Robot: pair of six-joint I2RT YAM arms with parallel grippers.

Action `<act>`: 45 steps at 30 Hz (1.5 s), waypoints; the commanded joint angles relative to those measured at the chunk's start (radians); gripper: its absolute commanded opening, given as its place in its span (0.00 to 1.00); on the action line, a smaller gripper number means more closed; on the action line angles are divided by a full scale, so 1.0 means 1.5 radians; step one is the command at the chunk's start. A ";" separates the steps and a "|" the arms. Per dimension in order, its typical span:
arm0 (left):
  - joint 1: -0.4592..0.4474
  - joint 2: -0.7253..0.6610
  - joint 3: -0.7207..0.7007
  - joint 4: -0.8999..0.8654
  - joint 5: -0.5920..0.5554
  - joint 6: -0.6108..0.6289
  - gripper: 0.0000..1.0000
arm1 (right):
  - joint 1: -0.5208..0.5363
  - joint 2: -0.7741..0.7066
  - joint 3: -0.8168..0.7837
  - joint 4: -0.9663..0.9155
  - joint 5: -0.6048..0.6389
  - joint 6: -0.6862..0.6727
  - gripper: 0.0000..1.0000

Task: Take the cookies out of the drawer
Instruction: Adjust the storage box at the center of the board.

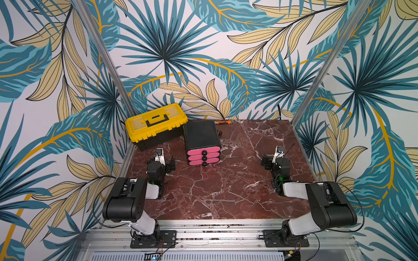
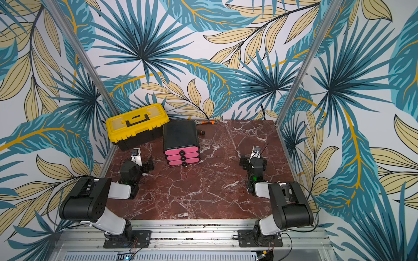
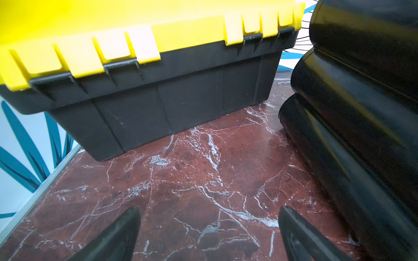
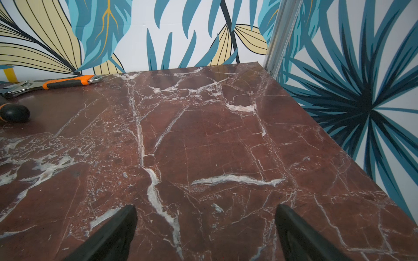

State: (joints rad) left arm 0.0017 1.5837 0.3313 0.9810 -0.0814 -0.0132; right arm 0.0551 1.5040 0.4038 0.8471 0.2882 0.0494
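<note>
The black drawer unit [image 1: 202,135] is standing at about 11 o'clock from the middle of the red marble table [image 1: 226,194] in both top views. Its three pink drawers [image 1: 203,151] are facing 6 o'clock and all sitting pushed in flush, so the cookies are not showing in any view and their exact place cannot be told. The yellow-lidded toolbox [image 1: 156,123] is sitting at 10 o'clock, its corner just beside the unit's far left edge; whether the two are touching cannot be told. At 12 o'clock, along the far edge, an orange-handled wrench [image 1: 223,122] is lying flat, and a black-and-orange tool handle [image 1: 219,133] is lying just beside the unit, on its 3 o'clock side. The left gripper [image 1: 171,163] is hanging at 9 o'clock, apart from the drawer fronts; in its wrist view its fingers [image 3: 117,235] are standing spread wide, grasping nothing, with the toolbox and the unit's black side ahead. The right gripper [image 1: 266,161] is hanging at 3 o'clock, likewise released, its fingers [image 4: 113,232] standing wide apart over the marble.
</note>
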 commanded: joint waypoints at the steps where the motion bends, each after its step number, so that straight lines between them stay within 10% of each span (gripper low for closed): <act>1: 0.005 -0.051 -0.030 0.070 -0.036 -0.009 1.00 | 0.000 -0.060 0.007 -0.044 -0.024 -0.015 0.99; 6: -0.023 -0.288 -0.024 -0.177 -0.142 -0.088 1.00 | 0.000 -0.192 0.159 -0.492 0.019 0.124 0.99; 13: -0.029 -0.479 0.163 -0.648 -0.003 -0.327 1.00 | 0.002 -0.296 0.190 -0.660 -0.264 0.282 0.99; 21: -0.059 -0.320 0.356 -0.727 0.352 -0.382 1.00 | 0.058 -0.406 0.068 -0.475 -0.397 0.486 0.99; 45: -0.124 -0.044 0.457 -0.619 0.483 -0.450 1.00 | 0.353 -0.133 0.115 -0.060 -0.314 0.609 0.91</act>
State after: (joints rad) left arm -0.1669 1.5116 0.9596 0.0189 0.5762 -0.6888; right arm 0.5495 1.2545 0.5423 0.6052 -0.2077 0.9360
